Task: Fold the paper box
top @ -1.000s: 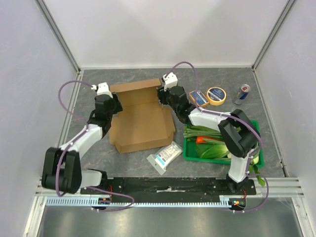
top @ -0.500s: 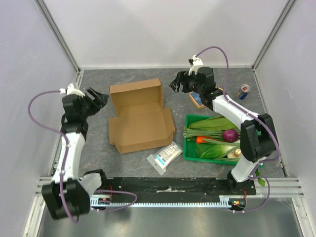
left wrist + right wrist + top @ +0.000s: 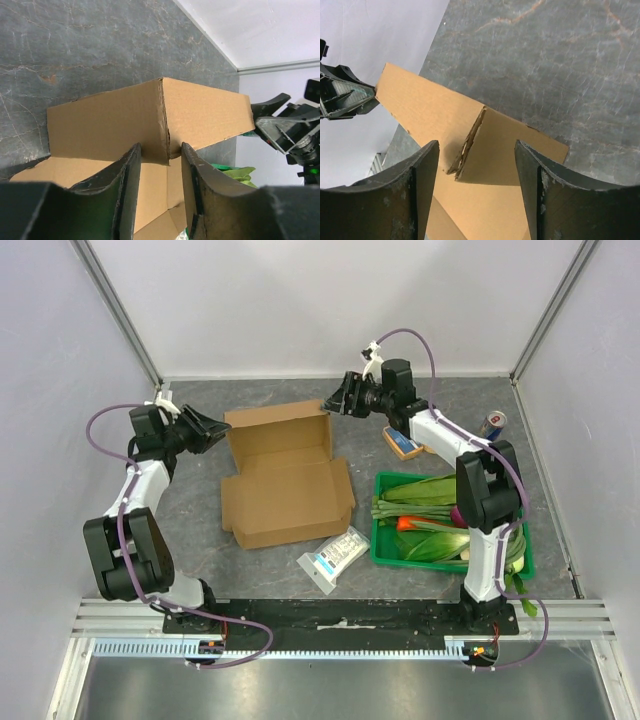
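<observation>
The brown paper box (image 3: 290,495) lies open mid-table, its lid (image 3: 278,428) raised at the back with side flaps bent forward. My left gripper (image 3: 216,429) is open at the lid's left corner. In the left wrist view the gripper (image 3: 161,152) has its fingers (image 3: 127,185) either side of the lid's corner fold (image 3: 162,120). My right gripper (image 3: 334,405) is open at the lid's right corner. In the right wrist view the gripper (image 3: 476,147) is wide open with the torn corner fold (image 3: 467,142) between the fingers (image 3: 537,185). Neither is closed on the cardboard.
A white-and-blue packet (image 3: 335,558) lies in front of the box. A green crate (image 3: 400,562) of vegetables stands at the right. A small blue-and-orange box (image 3: 403,443), a tape roll (image 3: 438,433) and a can (image 3: 489,428) sit at the back right. Walls close in on both sides.
Both grippers left the lid, drew back outward half a second ago, and have come in again at the lid's two upper corners. The box has stayed in place.
</observation>
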You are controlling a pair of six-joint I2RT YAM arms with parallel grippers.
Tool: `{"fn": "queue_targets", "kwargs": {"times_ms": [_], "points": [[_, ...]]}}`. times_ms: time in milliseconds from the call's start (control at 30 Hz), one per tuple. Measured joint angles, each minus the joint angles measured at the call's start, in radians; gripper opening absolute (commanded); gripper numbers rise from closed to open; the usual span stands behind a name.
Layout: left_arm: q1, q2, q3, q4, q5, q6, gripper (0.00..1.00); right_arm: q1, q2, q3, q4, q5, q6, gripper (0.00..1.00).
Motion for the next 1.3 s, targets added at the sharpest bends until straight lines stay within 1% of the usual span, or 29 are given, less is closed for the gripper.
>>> {"fn": "queue_targets", "kwargs": {"times_ms": [33,100,167,200,300,367,467,500,533,600,700,733,767,833,867,933,967,1033,1067,1167,1233,1267,1300], "points": [[0.000,0.004,0.000,0.005,0.005,-0.001,0.38,0.000,0.009,0.000,-0.005,-0.006,0.006,0.62],[0.000,0.004,0.001,0.010,0.011,0.000,0.35,0.000,0.019,0.000,-0.005,-0.017,0.018,0.58],[0.001,0.004,0.004,0.012,0.013,0.000,0.31,0.001,0.022,-0.002,0.004,-0.027,0.031,0.45],[0.001,0.003,0.004,0.012,0.013,0.001,0.28,0.002,0.022,-0.003,0.014,-0.030,0.033,0.42],[0.001,0.003,0.003,0.016,0.013,0.003,0.24,0.004,0.021,-0.027,0.053,-0.029,0.041,0.34],[0.001,0.003,0.000,0.016,0.013,0.008,0.24,0.003,0.016,-0.053,0.097,-0.029,0.049,0.32],[0.000,-0.016,-0.013,0.019,-0.001,0.016,0.36,0.003,0.014,-0.068,0.144,-0.029,0.054,0.32],[0.000,-0.024,-0.017,0.017,-0.008,0.021,0.46,0.003,0.016,-0.068,0.153,-0.029,0.055,0.32],[0.000,-0.035,-0.021,0.009,-0.018,0.025,0.50,0.005,0.020,-0.068,0.166,-0.029,0.055,0.32],[0.001,-0.055,-0.025,-0.004,-0.036,0.037,0.59,0.012,0.033,-0.062,0.187,-0.026,0.056,0.34],[0.001,-0.082,-0.026,-0.015,-0.065,0.047,0.65,0.031,0.080,0.004,0.192,-0.008,0.056,0.39],[0.001,-0.095,-0.026,-0.021,-0.082,0.051,0.65,0.040,0.105,0.042,0.191,0.003,0.056,0.43],[0.001,-0.110,-0.026,-0.030,-0.098,0.056,0.66,0.047,0.127,0.072,0.190,0.012,0.056,0.51],[0.001,-0.140,-0.025,-0.053,-0.135,0.072,0.66,0.063,0.177,0.153,0.167,0.035,0.049,0.61],[0.001,-0.162,-0.025,-0.068,-0.153,0.082,0.66,0.071,0.201,0.197,0.146,0.051,0.040,0.70],[0.003,-0.212,-0.025,-0.104,-0.200,0.107,0.66,0.079,0.235,0.279,0.071,0.083,0.012,0.81],[0.003,-0.255,-0.025,-0.128,-0.230,0.126,0.66,0.083,0.243,0.313,0.025,0.108,-0.009,0.91],[0.003,-0.319,-0.025,-0.158,-0.267,0.154,0.63,0.083,0.232,0.338,-0.075,0.172,-0.057,0.95],[0.003,-0.354,-0.025,-0.173,-0.279,0.168,0.58,0.079,0.217,0.339,-0.125,0.217,-0.084,0.96],[-0.003,-0.446,-0.035,-0.191,-0.299,0.196,0.52,0.055,0.144,0.303,-0.270,0.333,-0.155,0.96],[-0.044,-0.514,-0.063,-0.200,-0.319,0.222,0.53,0.035,0.037,0.201,-0.337,0.420,-0.182,0.96],[-0.081,-0.533,-0.074,-0.206,-0.330,0.235,0.53,0.027,-0.019,0.142,-0.355,0.442,-0.187,0.97],[-0.145,-0.550,-0.085,-0.214,-0.343,0.251,0.54,0.019,-0.077,0.079,-0.374,0.464,-0.189,0.98]]}}
